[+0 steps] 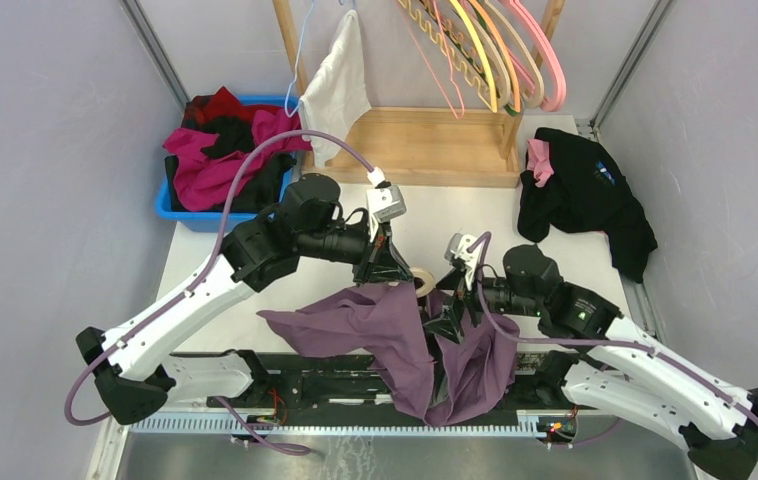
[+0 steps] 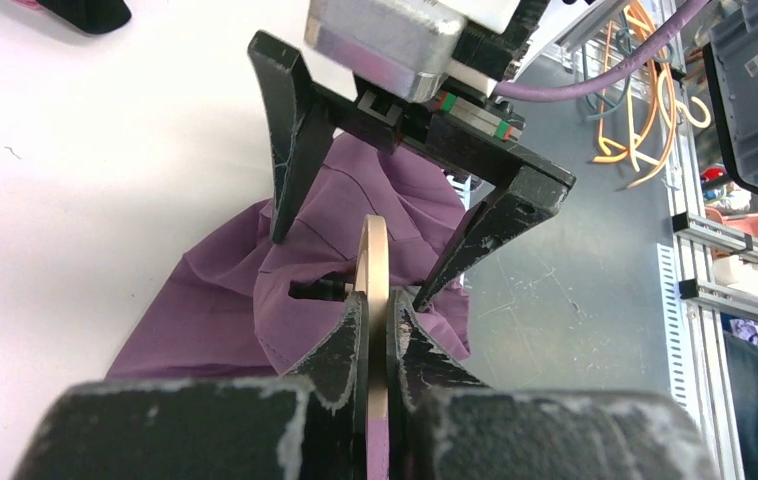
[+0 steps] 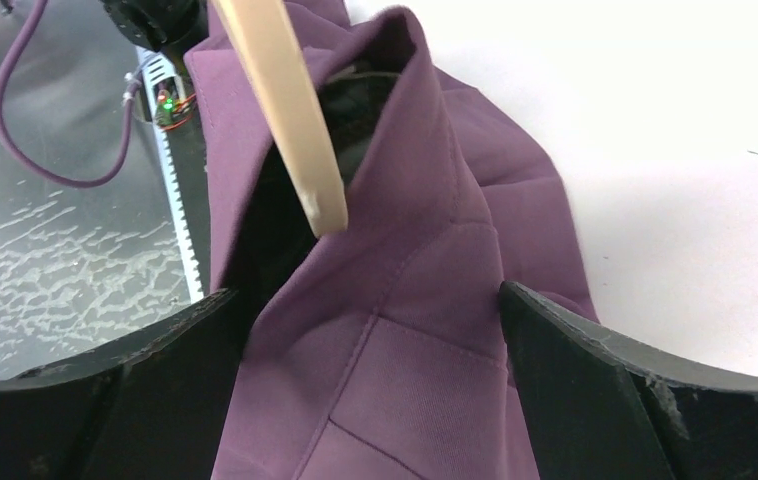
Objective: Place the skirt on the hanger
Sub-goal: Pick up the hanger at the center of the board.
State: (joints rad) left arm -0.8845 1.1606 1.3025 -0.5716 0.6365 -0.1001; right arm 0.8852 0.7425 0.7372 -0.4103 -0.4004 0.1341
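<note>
Centrally, at the near edge of the white table, a purple fabric skirt lies bunched between the two arms, with part of it spilling over the table's front edge onto the dark frame where the arm bases are bolted. The left gripper is pinched tight on a pale wooden hanger, whose thin edge stands upright between the fingertips, directly above the skirt. The right gripper is spread wide, one black finger on either side of a raised fold of the skirt. Whether the fingers touch the cloth cannot be told. In the right wrist view, the rounded end of the hanger slants down into the dark opening of the skirt, against the cloth or just clear of it. From the left wrist view, the right gripper's splayed fingers straddle the hanger from the far side, over the same purple cloth. Farther back on the left sits a blue plastic bin heaped with red, magenta and black clothes. A light wooden rack stands at the back of the table, with a white cloth hanging from it beside a row of coloured hangers. A crumpled black garment lies on the table's right side, well apart from the skirt, with a small pink piece at its upper left.
</note>
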